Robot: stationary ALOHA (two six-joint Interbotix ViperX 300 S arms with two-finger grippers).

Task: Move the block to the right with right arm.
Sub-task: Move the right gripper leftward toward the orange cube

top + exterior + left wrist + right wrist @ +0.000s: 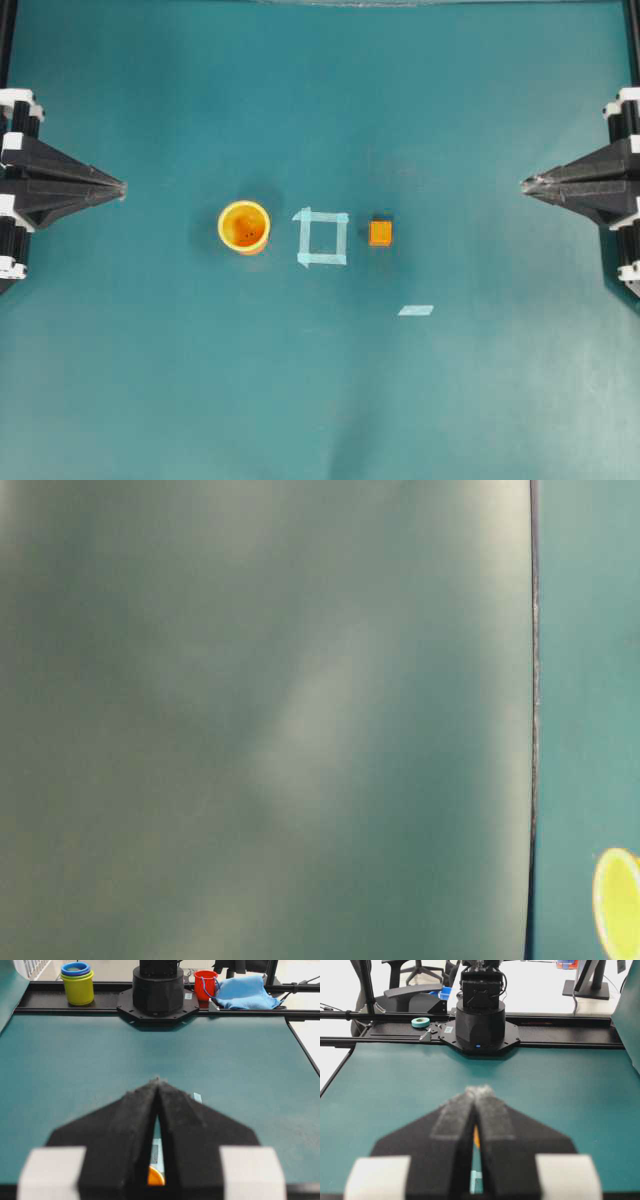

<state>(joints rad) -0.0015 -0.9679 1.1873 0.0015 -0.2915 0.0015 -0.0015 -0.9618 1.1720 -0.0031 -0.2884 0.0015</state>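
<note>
In the right wrist view, the right gripper [479,1091] fills the lower frame: two matte black wedge fingers with a grainy, worn pad surface, pressed together to a point with only a thin slit between them, holding nothing. White blocky fittings sit at the bottom corners. Through the slit a sliver of orange shows. Beyond the tip lies smooth teal table [560,1085], then the opposite arm's black octagonal base [480,1030], with a roll of green tape [420,1022] on the black rail at upper left.

The left wrist view is much the same: the left gripper [158,1081] is closed to a point, its rough black fingers empty. Far off, at the top of the frame, stand stacked plastic cups [77,982], yellow-green with blue rims, a red cup [205,984] and a crumpled blue cloth [246,993].

From overhead, the block [380,233], a small orange cube with crisp edges, rests on the table just right of centre, apart from both grippers. Just beside it on the left is a square outline of pale tape [322,238], and left of that a round orange-yellow cup [244,226], upright and open. A loose pale tape strip [415,310] lies below and right of the block.

The table-level view is mostly a blurred grey-green surface.
</note>
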